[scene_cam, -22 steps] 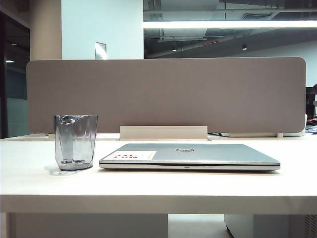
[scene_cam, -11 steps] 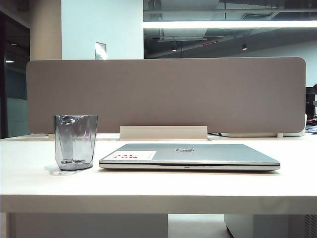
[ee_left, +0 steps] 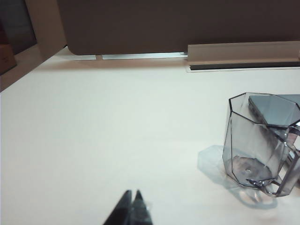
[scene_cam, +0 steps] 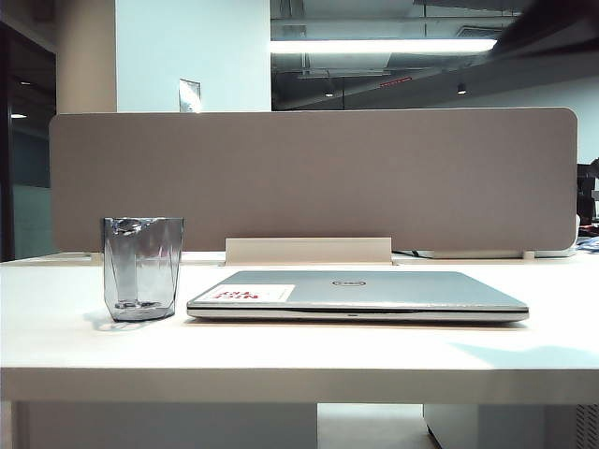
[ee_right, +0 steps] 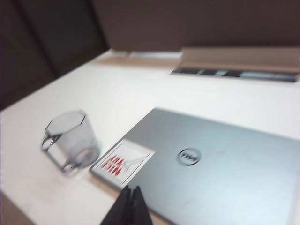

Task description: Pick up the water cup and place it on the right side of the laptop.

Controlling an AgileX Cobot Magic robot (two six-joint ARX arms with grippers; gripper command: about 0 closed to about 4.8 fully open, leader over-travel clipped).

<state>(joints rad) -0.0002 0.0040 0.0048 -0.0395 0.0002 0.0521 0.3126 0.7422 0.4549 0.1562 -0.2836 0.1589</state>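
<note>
Left gripper (ee_left: 132, 206): two slim, dark, pointed fingertips, matte black. Right gripper (ee_right: 131, 202): matching pair of dark tapered fingertips. Right arm: blurred dark bar, far right

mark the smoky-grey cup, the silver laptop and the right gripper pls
smoky-grey faceted transparent water cup (scene_cam: 142, 269), exterior view, front wall
slim silver-grey Dell laptop (scene_cam: 374, 288), exterior view, bare lid
right gripper (ee_right: 131, 193), right wrist view, shut tips

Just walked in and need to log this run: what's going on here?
Nothing is held yet. The water cup stands upright on the table, just left of the closed laptop. The right end effector, shut and empty, hangs above the laptop's lid near the sticker. The left end effector, also shut, sits over bare table, apart from the cup.
</note>
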